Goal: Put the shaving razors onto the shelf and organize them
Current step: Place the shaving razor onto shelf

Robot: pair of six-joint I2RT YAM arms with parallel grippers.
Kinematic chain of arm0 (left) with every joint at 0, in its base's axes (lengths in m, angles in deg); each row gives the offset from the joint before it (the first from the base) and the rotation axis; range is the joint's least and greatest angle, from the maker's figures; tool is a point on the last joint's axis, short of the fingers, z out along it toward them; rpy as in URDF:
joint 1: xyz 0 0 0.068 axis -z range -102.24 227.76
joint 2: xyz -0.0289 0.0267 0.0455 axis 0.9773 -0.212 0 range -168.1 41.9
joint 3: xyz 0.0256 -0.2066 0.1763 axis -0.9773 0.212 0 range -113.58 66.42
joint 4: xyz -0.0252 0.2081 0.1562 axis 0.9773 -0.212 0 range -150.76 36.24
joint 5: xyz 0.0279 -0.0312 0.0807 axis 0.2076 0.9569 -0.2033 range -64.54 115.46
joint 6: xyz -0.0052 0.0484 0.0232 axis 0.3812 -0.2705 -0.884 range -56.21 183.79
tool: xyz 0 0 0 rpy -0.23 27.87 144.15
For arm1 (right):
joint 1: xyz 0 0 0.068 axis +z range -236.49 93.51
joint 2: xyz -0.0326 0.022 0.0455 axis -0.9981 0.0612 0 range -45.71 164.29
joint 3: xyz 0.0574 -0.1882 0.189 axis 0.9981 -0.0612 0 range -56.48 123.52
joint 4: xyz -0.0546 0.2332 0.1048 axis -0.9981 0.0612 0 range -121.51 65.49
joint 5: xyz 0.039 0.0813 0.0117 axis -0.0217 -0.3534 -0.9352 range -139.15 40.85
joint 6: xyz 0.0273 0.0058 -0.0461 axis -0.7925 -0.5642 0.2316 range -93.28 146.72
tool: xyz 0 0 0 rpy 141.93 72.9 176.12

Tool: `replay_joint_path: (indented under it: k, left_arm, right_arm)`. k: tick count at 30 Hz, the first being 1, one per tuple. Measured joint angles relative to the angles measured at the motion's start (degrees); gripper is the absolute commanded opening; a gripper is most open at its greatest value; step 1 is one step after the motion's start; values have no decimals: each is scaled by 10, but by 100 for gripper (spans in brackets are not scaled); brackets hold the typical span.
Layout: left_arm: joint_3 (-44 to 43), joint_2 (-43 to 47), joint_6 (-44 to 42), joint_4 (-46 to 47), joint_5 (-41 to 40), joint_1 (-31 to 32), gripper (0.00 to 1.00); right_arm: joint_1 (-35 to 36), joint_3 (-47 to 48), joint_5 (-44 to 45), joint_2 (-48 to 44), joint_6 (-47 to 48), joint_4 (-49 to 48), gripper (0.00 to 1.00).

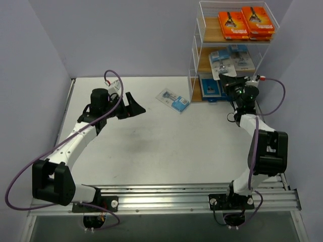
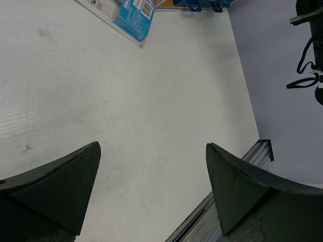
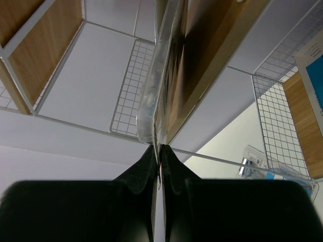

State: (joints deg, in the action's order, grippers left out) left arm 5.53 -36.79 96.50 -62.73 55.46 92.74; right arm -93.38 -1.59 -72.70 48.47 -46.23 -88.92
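Note:
The white wire shelf [image 1: 211, 31] stands at the back right. Orange razor boxes [image 1: 246, 21] lie on its top tier, clear blister packs [image 1: 237, 56] on the middle tier and blue boxes [image 1: 211, 86] on the bottom one. My right gripper [image 1: 228, 79] is at the front of the middle tier, shut on the thin edge of a clear blister pack [image 3: 160, 96], which shows edge-on among the shelf wires [image 3: 126, 91]. One more blister pack [image 1: 172, 99] lies flat on the table. My left gripper [image 1: 134, 106] hovers open to its left, nothing between its fingers [image 2: 75, 176].
Purple walls close in the white table on the left, back and right. An aluminium rail [image 1: 192, 194] with both arm bases runs along the near edge. The shelf's mesh side [image 3: 280, 131] is close to my right gripper.

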Motion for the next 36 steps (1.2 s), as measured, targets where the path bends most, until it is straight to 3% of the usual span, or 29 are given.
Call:
replay_joint_path:
  k: [36]
  left_arm:
    - [0, -3, -4, -7, 0, 11, 94]
  right_arm:
    - [21, 83, 36, 125, -83, -63, 8]
